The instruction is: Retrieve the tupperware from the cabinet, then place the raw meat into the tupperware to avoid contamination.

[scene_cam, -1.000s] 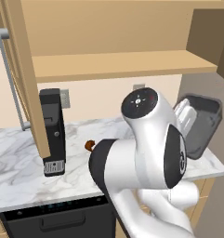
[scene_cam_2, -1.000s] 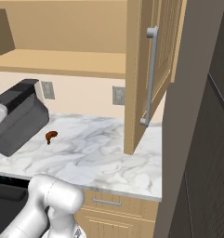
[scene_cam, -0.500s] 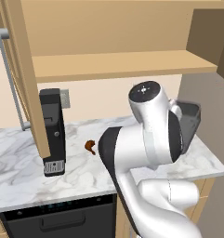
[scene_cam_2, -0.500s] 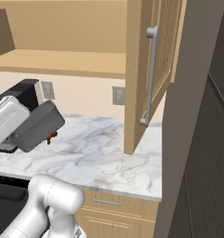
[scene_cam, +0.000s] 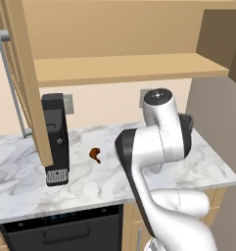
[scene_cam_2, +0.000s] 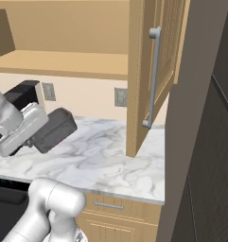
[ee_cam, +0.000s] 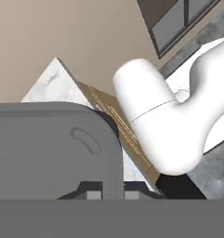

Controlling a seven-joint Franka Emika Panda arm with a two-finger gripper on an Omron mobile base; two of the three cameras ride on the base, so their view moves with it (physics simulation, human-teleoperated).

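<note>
Gripper [scene_cam_2: 37, 137], pinching tupperware [scene_cam_2: 54, 129], had swung from arm's right across toward raw meat [scene_cam: 95, 155]; retrieval done, set-down on counter [scene_cam: 21, 171] next.

The grey tupperware [scene_cam_2: 55, 130] hung tilted above the counter, apparently gripped; the raw meat [scene_cam: 95, 155] lay left; the cabinet [scene_cam: 124, 68] stood open.

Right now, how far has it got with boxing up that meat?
Done: the tupperware is out of the cabinet. In hand: the gripper holds it shut above the marble counter. Left: the raw meat lies bare on the counter, not yet boxed.
</note>
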